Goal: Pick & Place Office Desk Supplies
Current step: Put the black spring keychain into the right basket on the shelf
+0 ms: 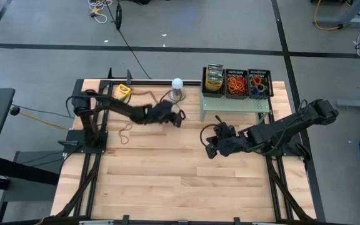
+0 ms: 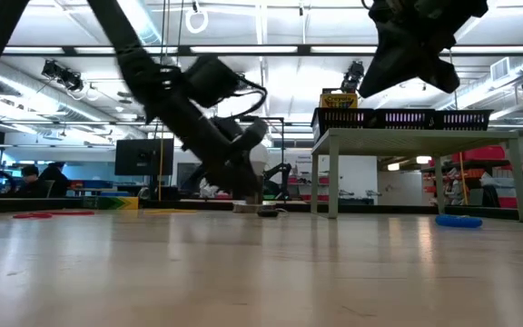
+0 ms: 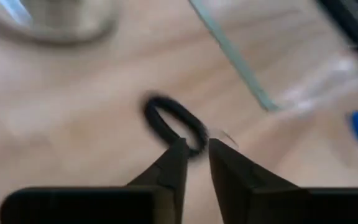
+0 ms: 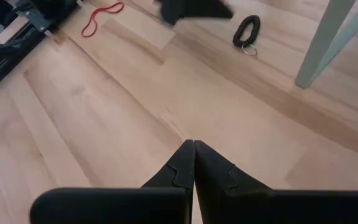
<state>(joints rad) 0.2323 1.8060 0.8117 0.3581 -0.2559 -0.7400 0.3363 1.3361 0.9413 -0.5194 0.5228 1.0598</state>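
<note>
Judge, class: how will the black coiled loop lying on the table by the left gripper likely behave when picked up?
The black coiled loop looks thin and springy, so it is probably light and may sag or stretch. It lies flat on the wooden table, so rolling seems unlikely. The left gripper has narrow tips, so it could slip.

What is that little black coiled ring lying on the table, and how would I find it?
Start at the pale green riser carrying three black baskets. Beside its leg, near the white ball, the left gripper hangs over a black coil loop. Unlike the thin red band, it is thick, coiled and carries a small metal ring.
</note>
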